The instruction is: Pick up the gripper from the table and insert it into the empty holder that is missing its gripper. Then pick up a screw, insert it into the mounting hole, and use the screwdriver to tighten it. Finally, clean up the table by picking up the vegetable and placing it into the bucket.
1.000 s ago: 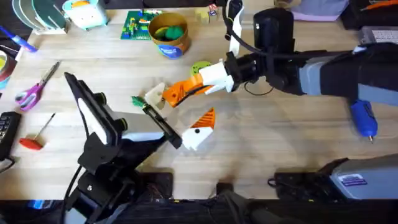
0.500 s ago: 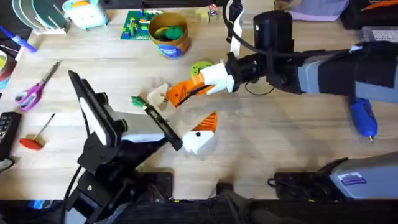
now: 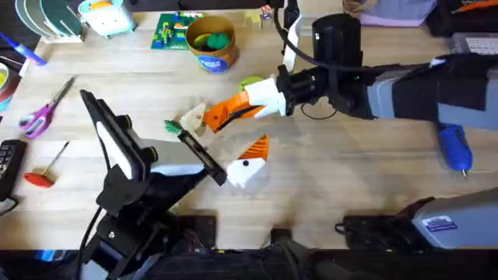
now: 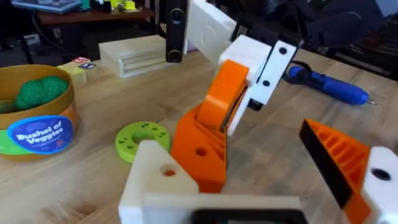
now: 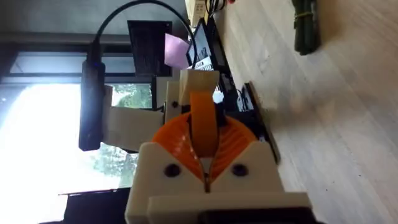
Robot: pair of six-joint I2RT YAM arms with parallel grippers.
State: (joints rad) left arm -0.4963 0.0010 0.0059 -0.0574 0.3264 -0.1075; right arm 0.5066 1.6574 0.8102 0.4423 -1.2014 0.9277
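1. In the middle of the table (image 3: 327,194), the right gripper (image 3: 222,117) reaches in from the right. Its white fingers with orange ribbed pads are squeezed tight on the gripper to insert, a flat orange piece (image 4: 199,149).
2. The orange piece has a small round hole. It sits against a blocky cream part (image 4: 155,177).
3. The left gripper's own finger is above the wood, nearer than the right gripper and a little to its right. The two are apart. It is a white plastic wedge with an orange ribbed face.
4. Its white end is just beside the near end of a thin black bar on the left arm. I cannot tell if they touch. The holder is the blocky cream part on the left gripper. I cannot tell if that arm's grip is open or shut.
5. The vegetable (image 3: 173,126) is small, green and leafy. It lies just left of the black bar's far end.
6. A flat lime-green disc (image 3: 250,83) lies just beyond the right gripper.
7. The bucket (image 3: 212,43) stands farther off. It is round and yellow-orange with a blue label, and green things are inside.
8. The screwdriver (image 3: 455,148) lies far to the right. It is fat, smooth and blue, with a thin metal tip.
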